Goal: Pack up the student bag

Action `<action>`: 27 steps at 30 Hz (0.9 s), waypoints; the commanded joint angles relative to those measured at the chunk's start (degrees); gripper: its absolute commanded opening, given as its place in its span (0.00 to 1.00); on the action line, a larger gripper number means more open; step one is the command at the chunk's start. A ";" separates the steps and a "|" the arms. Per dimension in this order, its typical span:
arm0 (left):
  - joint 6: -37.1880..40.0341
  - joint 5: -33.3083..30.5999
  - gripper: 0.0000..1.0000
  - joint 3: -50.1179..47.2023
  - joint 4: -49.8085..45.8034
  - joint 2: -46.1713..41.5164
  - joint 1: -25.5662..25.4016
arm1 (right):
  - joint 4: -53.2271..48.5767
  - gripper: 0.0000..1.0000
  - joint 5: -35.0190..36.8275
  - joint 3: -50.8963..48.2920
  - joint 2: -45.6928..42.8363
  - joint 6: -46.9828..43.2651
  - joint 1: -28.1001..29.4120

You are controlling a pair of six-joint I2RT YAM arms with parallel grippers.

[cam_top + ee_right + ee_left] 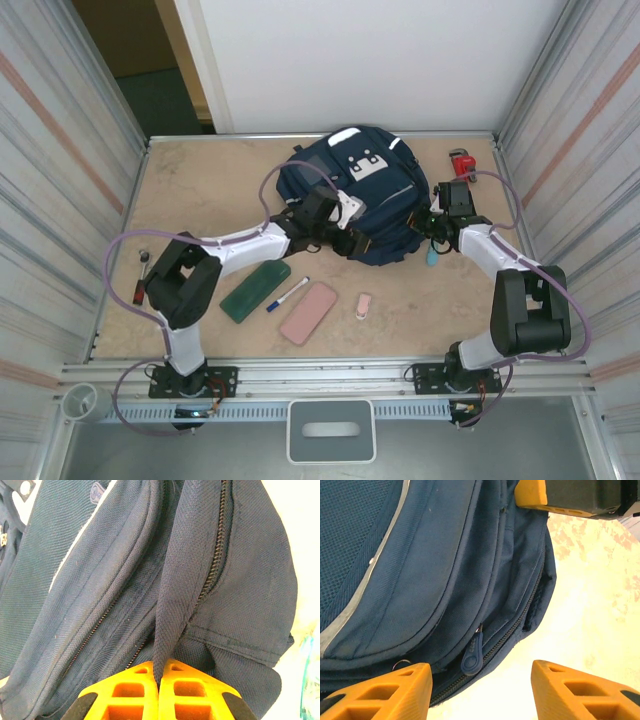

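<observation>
**Desk:** Where does the student bag sit?

**Photographer:** Seen from above, the navy backpack lies at the 12 o'clock end of the tan table, white-and-grey patch facing up. Both arms reach to it from the near edge.

**Desk:** And the left gripper?

**Photographer:** The left gripper is at the bag's 7 o'clock edge. Its wrist camera shows the orange fingers spread well apart, holding nothing. A dark-blue zipper pull hangs just above the gap between them and touches neither. It sits on the zip that runs along the bag's lower seam.

**Desk:** The right one?

**Photographer:** The right gripper is at the bag's 4 o'clock side. In its own camera the two orange fingers are pressed together on a fold of navy fabric belonging to the bag. The fold rises from the pinch toward 12 o'clock, beside a zip track.

**Desk:** Anything else on the table?

**Photographer:** A loose row lies apart from the bag, on its 6 o'clock side. From 8 o'clock round to 6 it holds a green pencil case, a blue-tipped marker, a flat pink case and a small pink eraser. A red pipe wrench lies at 2 o'clock, near the far right corner.
</observation>
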 commanded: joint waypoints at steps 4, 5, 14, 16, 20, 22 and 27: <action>9.03 1.66 0.54 5.70 -7.10 3.26 -0.94 | 2.44 0.00 -3.00 -0.47 -0.19 0.49 0.48; 9.92 1.27 0.54 6.26 -7.75 3.63 -1.20 | 2.48 0.00 -3.12 -0.46 -0.09 0.51 0.48; 13.46 -2.75 0.50 10.66 -12.14 7.22 -2.31 | 3.06 0.00 -3.92 -1.25 0.03 0.60 0.13; 13.60 -2.80 0.46 10.92 -12.56 7.73 -2.40 | 3.14 0.00 -3.95 -1.50 0.04 0.60 -0.04; 14.04 -3.59 0.42 11.23 -13.42 7.90 -2.40 | 3.54 0.00 -4.13 -1.88 0.21 0.69 -0.22; 14.13 -4.23 0.40 11.14 -13.73 7.73 -2.40 | 3.77 0.00 -4.21 -1.99 0.29 0.78 -0.22; 12.11 -1.04 0.36 10.56 -12.79 7.48 -1.38 | 4.13 0.00 -4.53 -2.14 0.79 0.86 -0.22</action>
